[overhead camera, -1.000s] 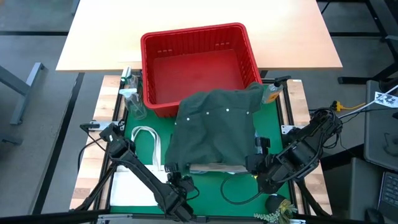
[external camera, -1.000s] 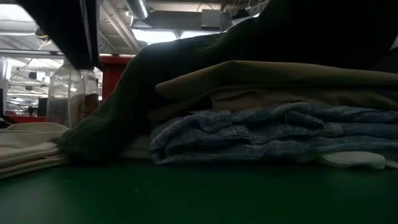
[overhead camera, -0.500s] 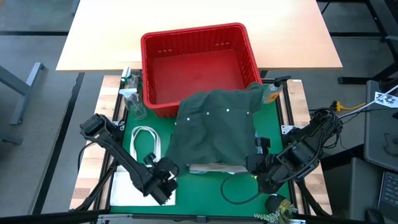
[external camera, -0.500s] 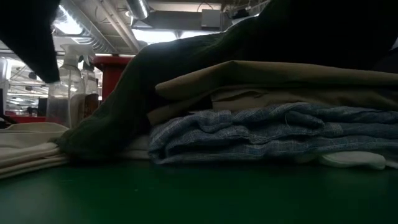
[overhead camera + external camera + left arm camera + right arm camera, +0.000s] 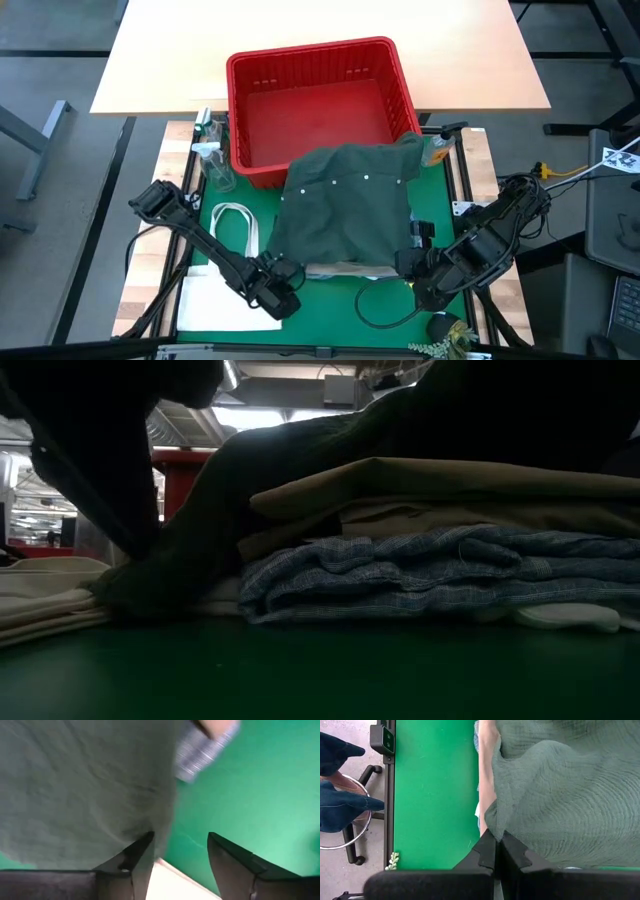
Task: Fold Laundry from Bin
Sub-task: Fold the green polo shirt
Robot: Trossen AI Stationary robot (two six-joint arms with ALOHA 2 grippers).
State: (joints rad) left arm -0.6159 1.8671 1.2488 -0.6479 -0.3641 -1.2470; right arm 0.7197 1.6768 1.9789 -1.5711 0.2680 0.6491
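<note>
High view had the dark green shirt [image 5: 345, 205] draped over the folded stack, far edge on the red bin [image 5: 320, 105]; left gripper [image 5: 283, 296] spread at its near-left corner, right gripper [image 5: 418, 262] pinched shut on the near-right hem, so best grab only green cloth.

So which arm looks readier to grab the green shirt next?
Probably the left. Its end effector stands open right at the near left corner of the green shirt. The right end effector is shut by the other near corner, seemingly pinching its cloth.
</note>
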